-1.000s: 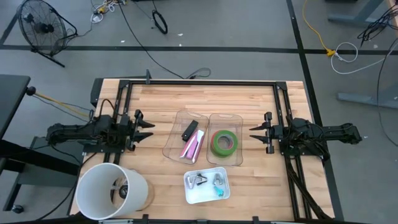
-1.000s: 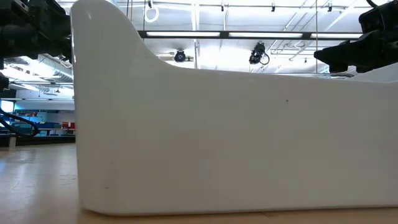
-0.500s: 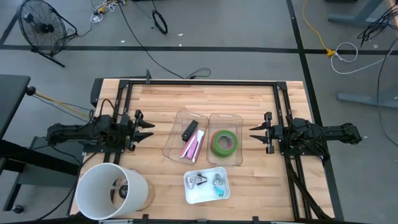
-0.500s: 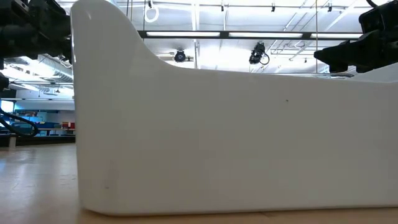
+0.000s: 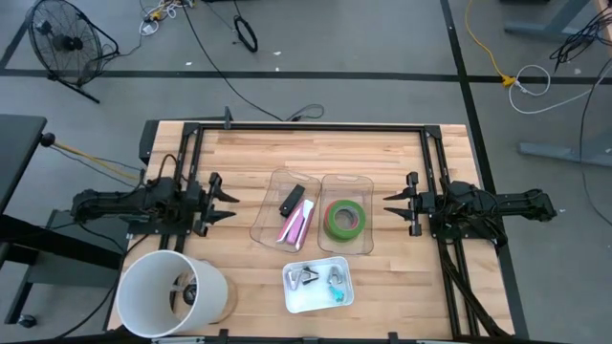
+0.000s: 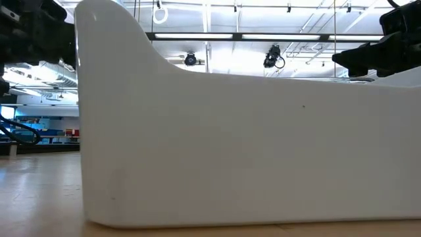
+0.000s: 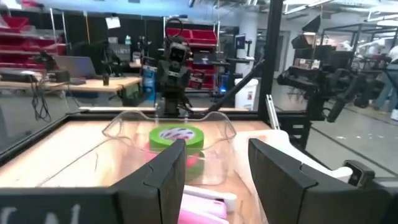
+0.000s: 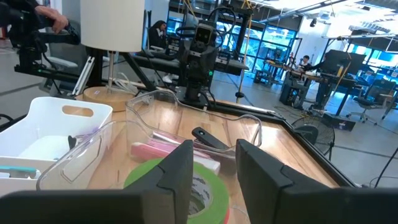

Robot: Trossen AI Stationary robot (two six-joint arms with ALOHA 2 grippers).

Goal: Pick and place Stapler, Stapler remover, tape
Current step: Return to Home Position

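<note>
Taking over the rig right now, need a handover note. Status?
Left end effector: open, empty, at the table's left side.
Right end effector: open, empty, at the right side.
Staplers lie in the left clear bin, the tape stack in the right clear bin, removers in the white bin.
Done: all three kinds binned.
Left: nothing to pick that I can see; both arms look parked at or near home.

Left gripper (image 5: pixel 228 204) lies level over the table's (image 5: pixel 382 153) left side, fingers parted, pointing inward. Right gripper (image 5: pixel 390 210) mirrors it over the right side.
</note>
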